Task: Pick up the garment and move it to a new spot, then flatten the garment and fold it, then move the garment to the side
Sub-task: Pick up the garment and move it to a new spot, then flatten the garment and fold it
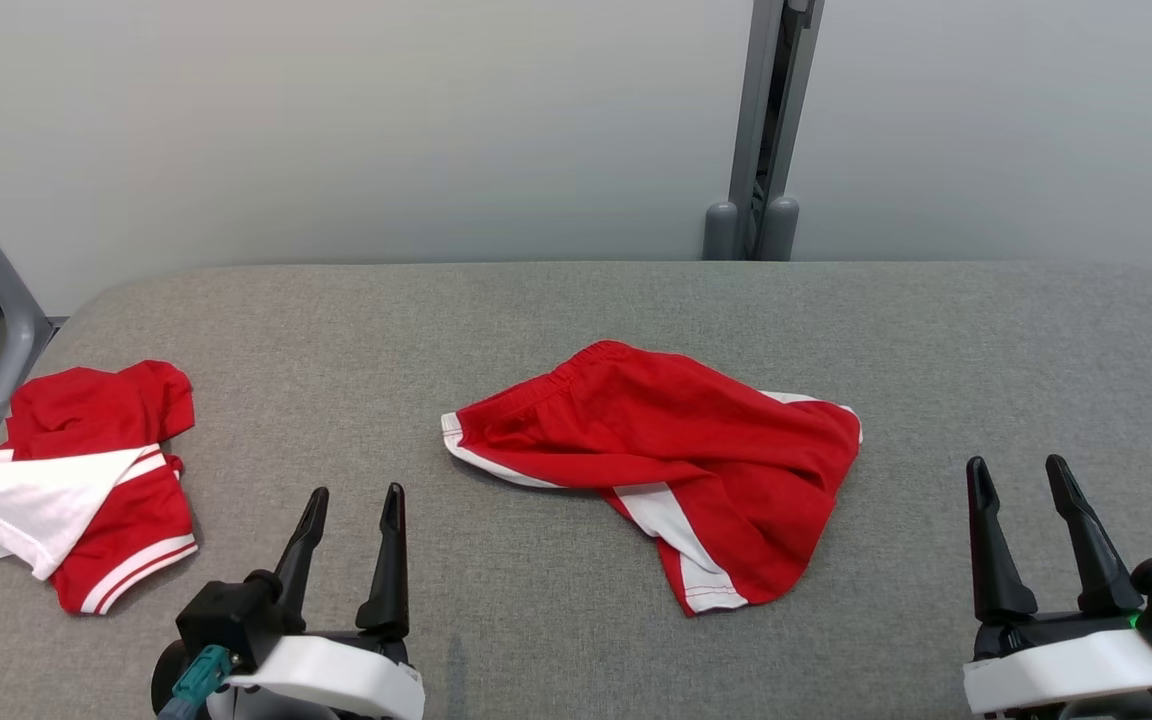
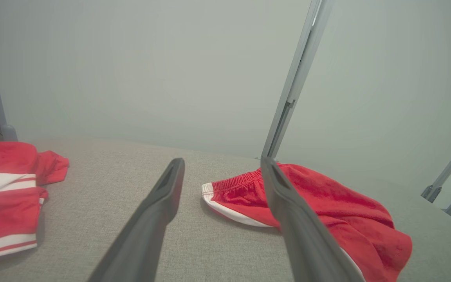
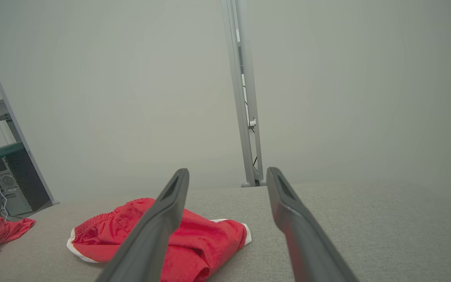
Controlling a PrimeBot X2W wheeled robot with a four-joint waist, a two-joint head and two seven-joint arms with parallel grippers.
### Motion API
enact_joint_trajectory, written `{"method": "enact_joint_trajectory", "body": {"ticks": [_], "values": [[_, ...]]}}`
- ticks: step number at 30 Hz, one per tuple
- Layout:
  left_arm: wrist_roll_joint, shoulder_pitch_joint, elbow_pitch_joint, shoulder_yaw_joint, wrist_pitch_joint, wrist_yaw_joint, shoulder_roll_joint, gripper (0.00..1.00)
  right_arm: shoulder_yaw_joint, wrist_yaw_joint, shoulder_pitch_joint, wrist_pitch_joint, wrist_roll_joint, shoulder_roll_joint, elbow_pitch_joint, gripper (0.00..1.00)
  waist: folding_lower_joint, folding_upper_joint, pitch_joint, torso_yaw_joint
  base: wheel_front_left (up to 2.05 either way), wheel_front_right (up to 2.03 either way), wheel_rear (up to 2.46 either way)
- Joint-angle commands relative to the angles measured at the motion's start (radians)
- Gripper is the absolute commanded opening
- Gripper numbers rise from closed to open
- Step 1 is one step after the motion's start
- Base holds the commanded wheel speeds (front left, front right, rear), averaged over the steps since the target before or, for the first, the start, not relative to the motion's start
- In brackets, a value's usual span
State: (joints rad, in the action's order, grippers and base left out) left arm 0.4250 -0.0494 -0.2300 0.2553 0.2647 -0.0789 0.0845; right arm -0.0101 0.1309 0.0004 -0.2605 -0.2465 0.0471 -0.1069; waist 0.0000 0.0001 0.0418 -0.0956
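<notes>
- Left gripper (image 1: 351, 492), lower left of the head view, fingers spread, holding nothing.
- Right gripper (image 1: 1019, 466), lower right, likewise spread.
- Red shorts (image 1: 671, 460) lie crumpled mid-frame on the grey table (image 1: 536, 320).
- Second red garment (image 1: 76, 485) at left edge.

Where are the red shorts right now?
In the head view the shorts lie crumpled at the middle of the table, just beyond and between the left gripper and right gripper; another red garment lies to their left.
</notes>
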Motion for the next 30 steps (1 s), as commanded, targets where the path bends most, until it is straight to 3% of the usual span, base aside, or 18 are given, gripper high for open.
{"method": "enact_joint_trajectory", "body": {"ticks": [1, 12, 30], "values": [[-0.011, 0.003, 0.003, -0.01, 0.001, 0.009, 0.002, 1.0, -0.001, 0.0, 0.006, -0.005, -0.004, 0.006, 0.0, 1.0, 0.0, -0.0001, 0.002, 0.001, 0.0, 0.0, 0.0], [-0.057, 0.007, -0.022, -0.054, 0.002, 0.043, -0.021, 1.0, 0.001, 0.0, -0.005, -0.005, -0.016, 0.006, 0.012, 1.0, 0.0, -0.0001, 0.003, 0.003, 0.0, 0.0, 0.0], [-0.105, 0.011, -0.04, -0.06, 0.002, 0.052, -0.032, 1.0, 0.002, 0.0, -0.009, -0.005, -0.021, 0.006, 0.017, 1.0, 0.0, -0.0001, -0.004, 0.0, 0.0, 0.0, 0.0]]}}
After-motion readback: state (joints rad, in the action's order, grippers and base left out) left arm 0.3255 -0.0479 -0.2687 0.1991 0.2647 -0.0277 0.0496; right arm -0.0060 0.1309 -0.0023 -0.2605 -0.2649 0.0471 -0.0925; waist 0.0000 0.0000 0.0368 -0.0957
